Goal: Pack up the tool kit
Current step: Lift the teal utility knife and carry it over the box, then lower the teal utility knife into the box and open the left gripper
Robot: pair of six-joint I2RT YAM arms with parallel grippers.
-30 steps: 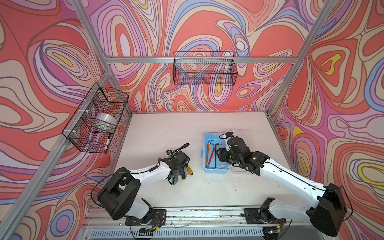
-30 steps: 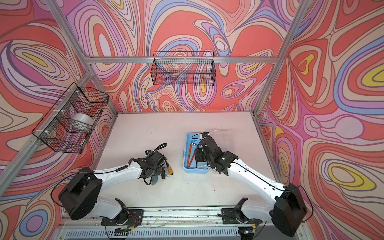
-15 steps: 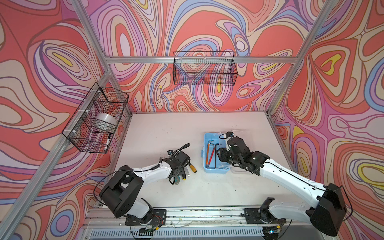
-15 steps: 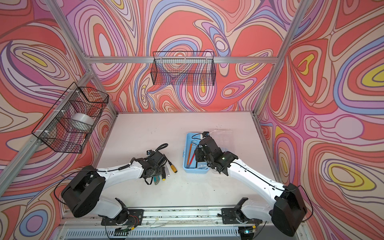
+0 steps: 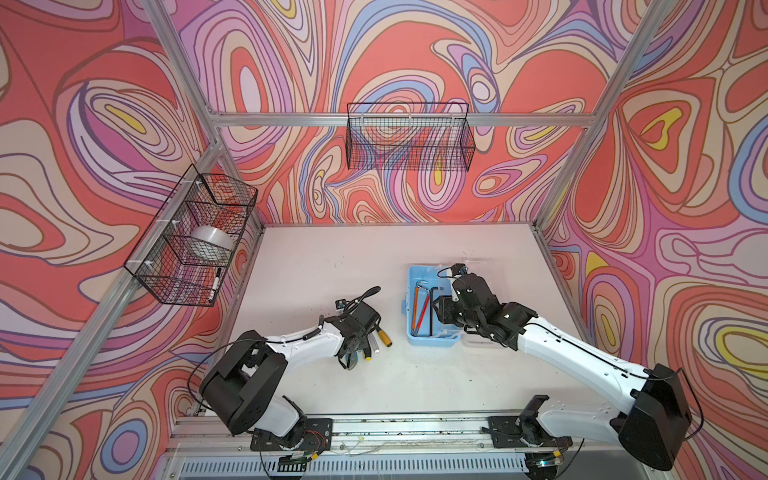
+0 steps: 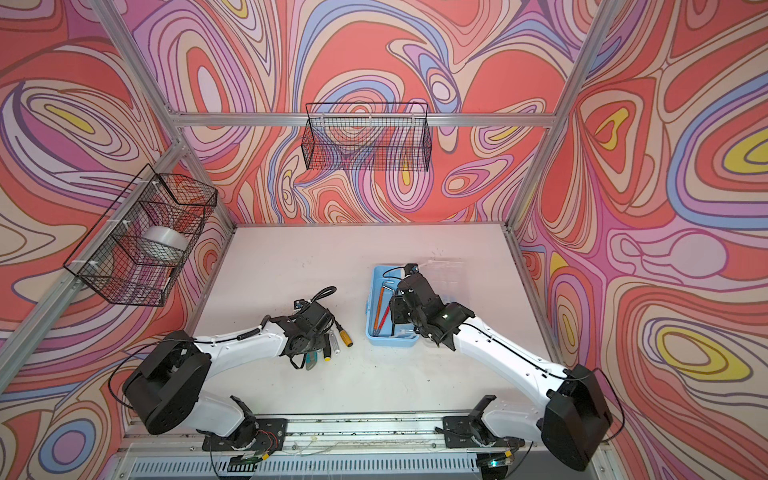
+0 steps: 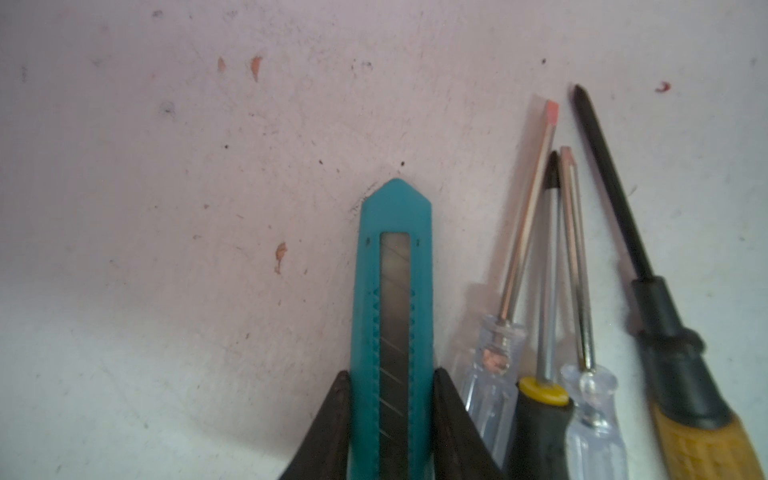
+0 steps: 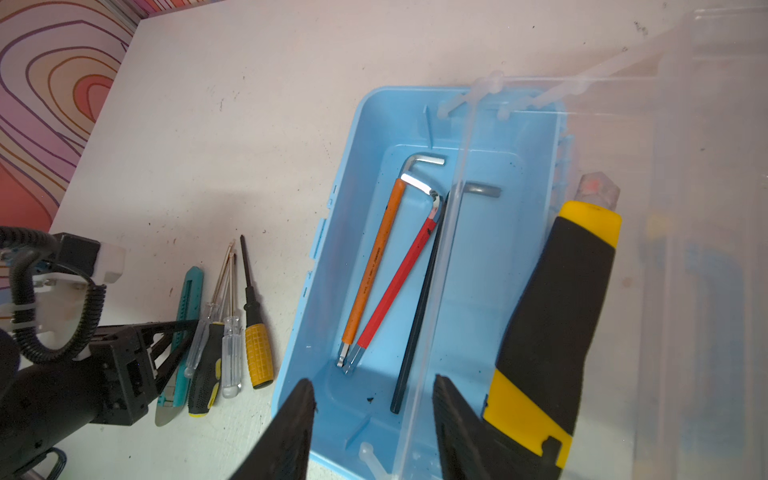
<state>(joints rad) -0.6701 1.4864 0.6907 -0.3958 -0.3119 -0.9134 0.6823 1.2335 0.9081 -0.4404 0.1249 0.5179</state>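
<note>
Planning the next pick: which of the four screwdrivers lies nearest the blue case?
The yellow-handled screwdriver with the black shaft. The black-handled screwdriver and both clear-handled screwdrivers lie farther, toward the teal knife.

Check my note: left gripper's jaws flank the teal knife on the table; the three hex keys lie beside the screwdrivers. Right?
No: the right wrist view shows the hex keys inside the light-blue case. The left gripper does flank the teal knife on the table.
</note>
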